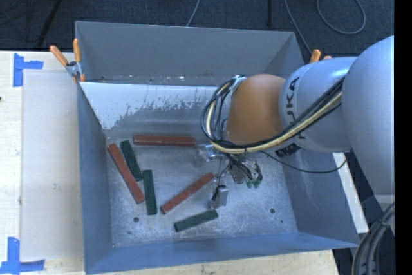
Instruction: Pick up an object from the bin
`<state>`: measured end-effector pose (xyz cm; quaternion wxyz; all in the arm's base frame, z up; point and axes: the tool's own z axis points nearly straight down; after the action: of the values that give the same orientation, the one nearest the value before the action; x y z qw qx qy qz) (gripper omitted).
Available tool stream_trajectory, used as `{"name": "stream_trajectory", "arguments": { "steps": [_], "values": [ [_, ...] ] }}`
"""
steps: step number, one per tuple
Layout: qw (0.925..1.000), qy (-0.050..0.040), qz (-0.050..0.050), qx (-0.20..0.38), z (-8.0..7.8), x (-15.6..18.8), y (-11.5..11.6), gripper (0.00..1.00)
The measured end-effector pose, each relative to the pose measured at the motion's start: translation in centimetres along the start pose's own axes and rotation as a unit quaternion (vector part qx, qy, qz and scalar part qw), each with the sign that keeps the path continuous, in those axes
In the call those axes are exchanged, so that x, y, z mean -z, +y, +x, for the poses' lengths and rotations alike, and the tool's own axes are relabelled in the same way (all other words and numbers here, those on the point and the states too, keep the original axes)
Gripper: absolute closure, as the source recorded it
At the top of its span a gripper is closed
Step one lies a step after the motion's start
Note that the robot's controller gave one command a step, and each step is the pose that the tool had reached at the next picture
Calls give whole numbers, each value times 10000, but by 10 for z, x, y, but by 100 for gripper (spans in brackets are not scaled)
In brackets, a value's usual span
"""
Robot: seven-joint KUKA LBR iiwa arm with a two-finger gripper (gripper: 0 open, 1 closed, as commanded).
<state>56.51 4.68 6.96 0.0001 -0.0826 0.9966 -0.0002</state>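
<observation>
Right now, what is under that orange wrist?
The gripper hangs there, by the upper end of a slanted red stick. The bin floor straight below the wrist is mostly bare.

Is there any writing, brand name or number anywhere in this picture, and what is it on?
"KUKA": on the grey robot arm, running sideways, its end partly crossed by cables.
Nothing readable on the bin, the red sticks or the green sticks.
</observation>
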Motion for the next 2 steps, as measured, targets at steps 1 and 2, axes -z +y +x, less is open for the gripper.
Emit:
{"name": "stream_trajectory", "arguments": {
  "steps": [1,2],
  "values": [
    [10000,-2,1,2,0,0,0,100],
    [9976,-42,4,690,7,139,1,100]
  ]
}}
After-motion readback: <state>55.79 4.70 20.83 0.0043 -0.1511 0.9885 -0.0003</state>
